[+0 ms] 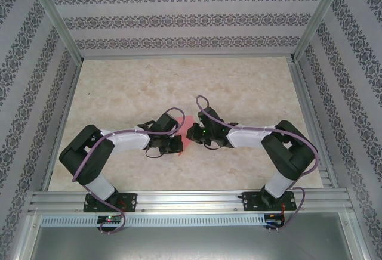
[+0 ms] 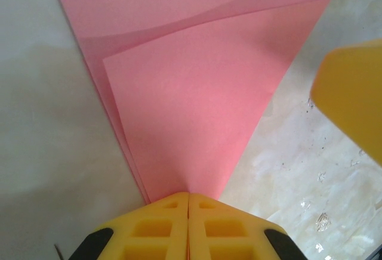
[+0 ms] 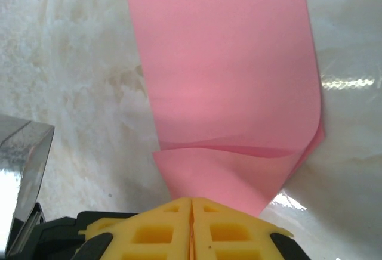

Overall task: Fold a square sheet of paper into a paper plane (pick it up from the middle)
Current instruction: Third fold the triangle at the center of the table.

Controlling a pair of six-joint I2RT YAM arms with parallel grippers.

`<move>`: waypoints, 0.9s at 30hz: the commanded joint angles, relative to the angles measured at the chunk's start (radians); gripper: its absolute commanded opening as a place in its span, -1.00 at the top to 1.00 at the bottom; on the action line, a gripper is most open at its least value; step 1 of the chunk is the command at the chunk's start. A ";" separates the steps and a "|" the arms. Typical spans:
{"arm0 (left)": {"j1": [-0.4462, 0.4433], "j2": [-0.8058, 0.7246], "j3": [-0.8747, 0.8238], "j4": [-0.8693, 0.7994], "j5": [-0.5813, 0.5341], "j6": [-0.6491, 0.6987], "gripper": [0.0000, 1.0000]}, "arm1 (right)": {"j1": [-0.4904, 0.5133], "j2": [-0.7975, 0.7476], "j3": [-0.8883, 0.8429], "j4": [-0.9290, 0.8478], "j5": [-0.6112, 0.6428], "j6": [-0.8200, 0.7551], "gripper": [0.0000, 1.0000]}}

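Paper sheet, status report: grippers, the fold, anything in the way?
Left gripper shut on the paper sheet. Right gripper shut on it too. Sheet folded over, layers overlapping, pinched from opposite sides. No obstruction seen.

I'm working in a purpose-built robot test cell, a lab rig rather than a home. Bare aluminium posts (image 1: 55,20) frame the booth. Panels of patterned wallpaper (image 1: 179,21) stand beyond and to either side of the left gripper (image 1: 176,142) and right gripper (image 1: 192,132). Beneath them lies a marble-look tabletop (image 1: 239,87). Nearer me, a slotted aluminium rail (image 1: 191,200) carries the arm bases (image 1: 107,201), exposed circuit boards (image 1: 111,218) and loose purple cables (image 1: 116,227).
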 commanded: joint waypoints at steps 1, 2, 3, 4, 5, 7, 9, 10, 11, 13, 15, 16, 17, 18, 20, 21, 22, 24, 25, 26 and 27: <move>-0.011 -0.019 -0.023 -0.019 -0.007 -0.018 0.84 | -0.008 -0.011 -0.022 0.025 -0.041 -0.047 0.83; -0.010 -0.019 -0.022 -0.019 -0.008 -0.018 0.84 | -0.008 -0.003 -0.015 0.030 -0.060 -0.057 0.83; -0.011 -0.019 -0.023 -0.019 -0.010 -0.018 0.84 | -0.007 0.008 -0.006 0.032 -0.081 -0.062 0.84; -0.011 -0.019 -0.024 -0.019 -0.009 -0.020 0.84 | -0.005 0.019 0.001 0.037 -0.096 -0.066 0.85; -0.011 -0.021 -0.023 -0.019 -0.009 -0.020 0.84 | -0.003 0.028 0.007 0.038 -0.107 -0.068 0.86; -0.011 -0.023 -0.024 -0.017 -0.008 -0.021 0.84 | -0.003 0.052 0.018 0.031 -0.125 -0.072 0.86; -0.012 -0.025 -0.025 -0.016 -0.006 -0.024 0.84 | -0.002 0.076 0.025 0.026 -0.137 -0.071 0.87; -0.012 -0.025 -0.025 -0.016 -0.004 -0.023 0.84 | -0.003 0.088 0.028 0.027 -0.147 -0.072 0.87; -0.011 -0.027 -0.025 -0.016 -0.003 -0.024 0.84 | -0.002 0.099 0.030 0.028 -0.154 -0.071 0.87; -0.010 -0.034 -0.024 -0.018 -0.002 -0.025 0.84 | -0.001 0.114 0.033 0.038 -0.168 -0.069 0.88; -0.011 -0.037 -0.024 -0.017 0.006 -0.027 0.84 | 0.000 0.121 0.033 0.042 -0.170 -0.066 0.88; -0.011 -0.039 -0.022 -0.016 0.013 -0.026 0.84 | 0.000 0.123 0.034 0.039 -0.169 -0.066 0.88; -0.011 -0.043 -0.022 -0.013 0.020 -0.026 0.83 | 0.000 0.124 0.035 0.032 -0.167 -0.068 0.88; -0.012 -0.047 -0.022 -0.008 0.029 -0.028 0.82 | 0.001 0.125 0.038 0.025 -0.162 -0.070 0.88; -0.011 -0.059 -0.024 0.007 0.052 -0.026 0.79 | 0.000 0.128 0.042 0.010 -0.155 -0.074 0.87; -0.011 -0.063 -0.026 0.013 0.061 -0.028 0.78 | 0.001 0.129 0.045 0.002 -0.151 -0.075 0.87; -0.011 -0.068 -0.030 0.019 0.071 -0.028 0.78 | 0.000 0.132 0.047 -0.006 -0.147 -0.077 0.87; -0.015 -0.076 -0.032 0.015 0.074 -0.027 0.76 | 0.000 0.138 0.053 -0.018 -0.143 -0.078 0.87; -0.014 -0.076 -0.032 0.008 0.073 -0.025 0.77 | 0.001 0.141 0.057 -0.025 -0.139 -0.078 0.87; -0.016 -0.077 -0.036 0.008 0.077 -0.023 0.76 | 0.000 0.144 0.061 -0.033 -0.137 -0.081 0.87; -0.017 -0.075 -0.042 0.009 0.079 -0.023 0.76 | 0.000 0.147 0.064 -0.039 -0.137 -0.081 0.87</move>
